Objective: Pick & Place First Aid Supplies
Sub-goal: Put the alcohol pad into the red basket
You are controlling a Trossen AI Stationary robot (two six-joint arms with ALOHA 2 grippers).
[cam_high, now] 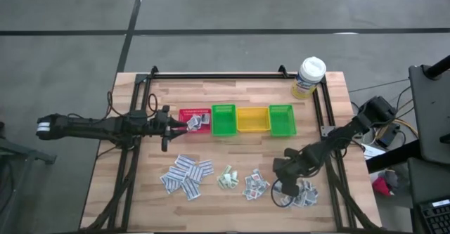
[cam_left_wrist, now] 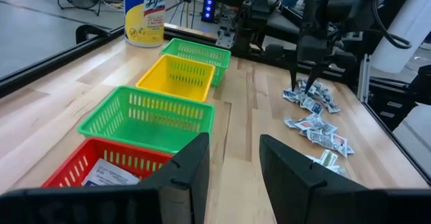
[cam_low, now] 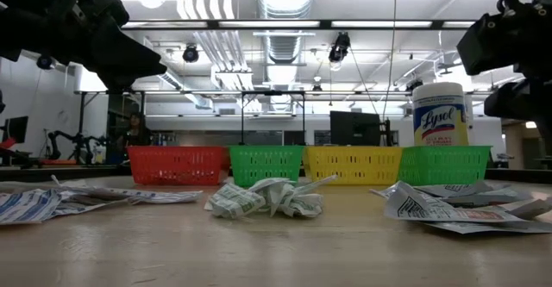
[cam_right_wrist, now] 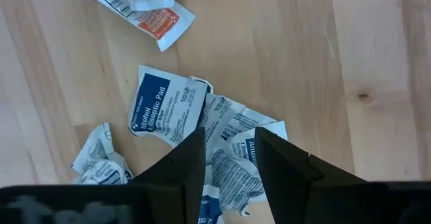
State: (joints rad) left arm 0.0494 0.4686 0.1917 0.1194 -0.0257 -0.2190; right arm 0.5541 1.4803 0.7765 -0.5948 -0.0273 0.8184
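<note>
A light wooden desk (cam_high: 232, 204) edged by a black frame is seen in the middle of the high view. Along its upper part a red bin (cam_high: 195, 119), a green bin (cam_high: 223, 119), a yellow bin (cam_high: 252, 119) and a second green bin (cam_high: 281, 119) are lined up, with a Lysol canister (cam_high: 309, 77) at the upper right. Across the lower part, four heaps of paper packets (cam_high: 187, 176) are spread on the bare wood.
</note>
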